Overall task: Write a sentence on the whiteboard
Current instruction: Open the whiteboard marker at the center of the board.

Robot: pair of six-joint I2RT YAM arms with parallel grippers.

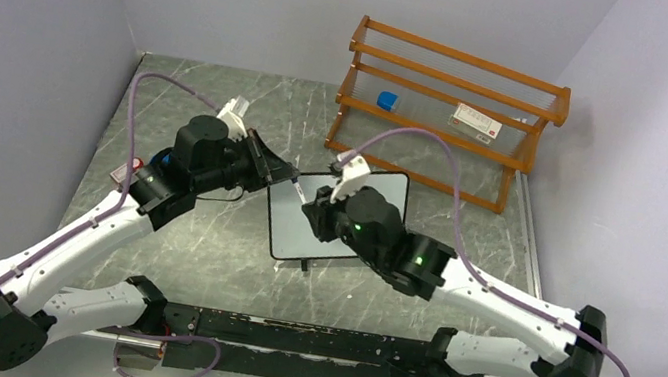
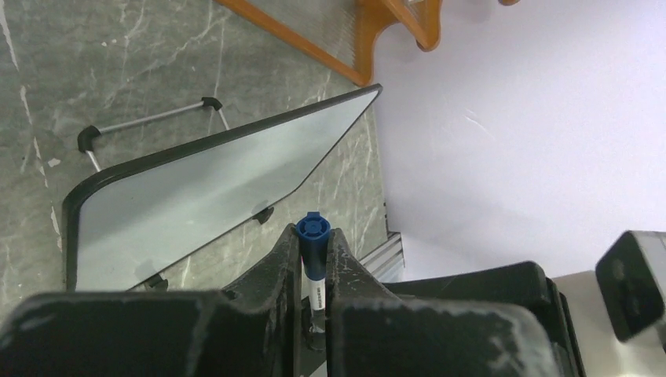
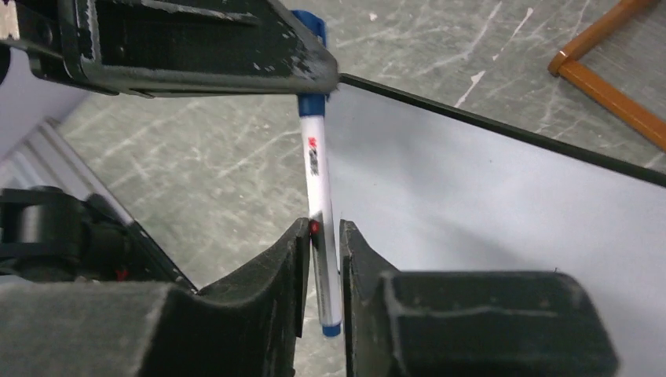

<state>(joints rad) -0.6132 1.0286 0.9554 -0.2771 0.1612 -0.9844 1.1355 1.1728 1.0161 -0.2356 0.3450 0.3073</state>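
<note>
The whiteboard (image 1: 288, 227) stands tilted at mid-table, black-framed, its face blank; no sentence shows on it. It also shows in the left wrist view (image 2: 204, 196) and the right wrist view (image 3: 487, 196). A white marker with a blue cap (image 3: 318, 169) is between both grippers just in front of the board's left edge. My left gripper (image 2: 312, 236) is shut on the blue cap (image 2: 312, 236). My right gripper (image 3: 322, 232) is opening around the lower end of the white barrel. In the top view the left gripper (image 1: 293, 182) and right gripper (image 1: 314, 211) meet at the board's upper left.
An orange wooden rack (image 1: 449, 106) stands at the back right, with a small blue object (image 1: 386, 100) and a white labelled item (image 1: 475, 120) on it. A small red-and-white item (image 1: 125, 171) lies at the left table edge. Walls close in left, back and right.
</note>
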